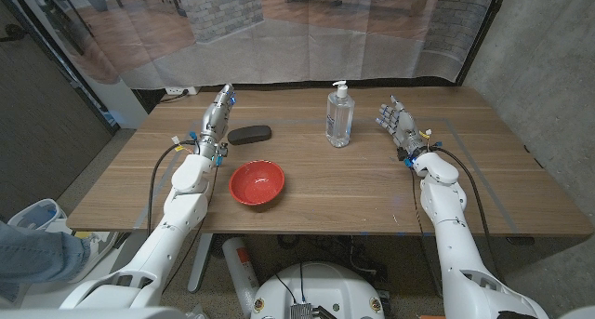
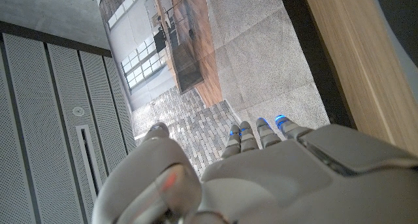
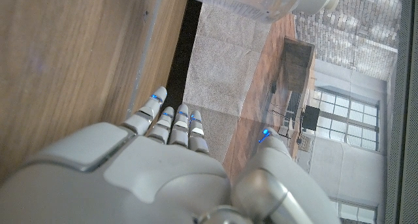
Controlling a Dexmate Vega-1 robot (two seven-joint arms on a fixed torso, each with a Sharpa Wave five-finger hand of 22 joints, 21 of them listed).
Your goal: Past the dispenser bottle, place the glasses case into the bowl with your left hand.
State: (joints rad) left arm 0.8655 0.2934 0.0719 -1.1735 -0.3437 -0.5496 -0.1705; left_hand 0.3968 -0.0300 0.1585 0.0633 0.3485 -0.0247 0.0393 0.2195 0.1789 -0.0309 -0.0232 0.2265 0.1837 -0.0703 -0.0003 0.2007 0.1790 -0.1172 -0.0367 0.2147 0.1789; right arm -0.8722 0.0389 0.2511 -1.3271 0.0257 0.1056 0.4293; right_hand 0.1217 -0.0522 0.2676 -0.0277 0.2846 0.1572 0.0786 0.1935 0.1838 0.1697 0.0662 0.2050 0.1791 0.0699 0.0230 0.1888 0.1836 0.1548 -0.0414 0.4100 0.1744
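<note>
A dark oblong glasses case (image 1: 249,134) lies on the table toward the back left. A red bowl (image 1: 257,183) sits nearer the front, with nothing in it. The clear dispenser bottle (image 1: 339,117) with a white pump stands at the back middle, and its base (image 3: 261,2) shows close to my right hand. My left hand (image 1: 216,114) stands just left of the case, fingers straight and pointing away, holding nothing; its back (image 2: 261,175) shows in the wrist view. My right hand (image 1: 399,124) is raised right of the bottle, fingers apart, empty; its back (image 3: 163,165) shows in the wrist view.
The wooden table (image 1: 372,184) runs wide between the hands. A curtain with a printed room interior (image 1: 307,31) hangs behind the table's far edge. A person's jeans leg shows at the lower left, off the table.
</note>
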